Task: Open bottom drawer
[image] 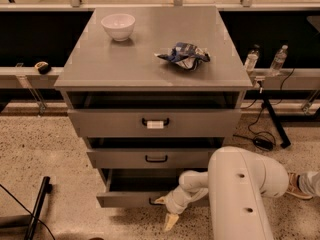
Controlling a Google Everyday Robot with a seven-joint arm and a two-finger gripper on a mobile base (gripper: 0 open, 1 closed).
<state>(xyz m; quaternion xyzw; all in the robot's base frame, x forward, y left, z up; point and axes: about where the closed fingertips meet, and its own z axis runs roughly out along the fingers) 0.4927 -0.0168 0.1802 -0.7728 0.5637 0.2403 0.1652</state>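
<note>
The bottom drawer (125, 199) is the lowest, shortest gray front of the cabinet; it stands pulled out a little, with a dark gap above it. Its small black handle (152, 201) is partly hidden by my gripper (165, 210). The gripper sits at the handle at the drawer's front, one tan finger (170, 221) pointing down toward the floor and the other finger (160, 200) by the handle. My white arm (240, 194) reaches in from the lower right.
Middle drawer (155, 158) and the tall top drawer (155, 122) with a white tag sit above. On the cabinet top lie a white bowl (118, 26) and a blue chip bag (184, 55). Two water bottles (251, 59) stand at right. A black pole (37, 204) lies at lower left.
</note>
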